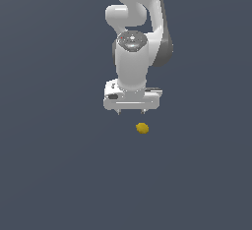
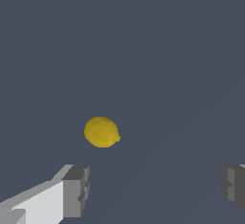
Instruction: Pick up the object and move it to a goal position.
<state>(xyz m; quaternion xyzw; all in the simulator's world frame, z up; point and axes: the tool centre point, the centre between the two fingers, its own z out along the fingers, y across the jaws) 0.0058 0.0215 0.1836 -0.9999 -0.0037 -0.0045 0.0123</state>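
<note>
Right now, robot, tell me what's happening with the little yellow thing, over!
Gripper open, empty, hanging above the floor. Yellow lump lies free on the floor, not between the fingers, unheld. Nothing in the way.

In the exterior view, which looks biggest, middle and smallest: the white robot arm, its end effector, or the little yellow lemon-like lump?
Largest to smallest as they look in the exterior view:
1. White robot arm
2. White end effector, fingers apart
3. Small yellow lemon-like lump, far narrower than the end effector

How near each sits to the camera is unclear, so this is apparent size only.
</note>
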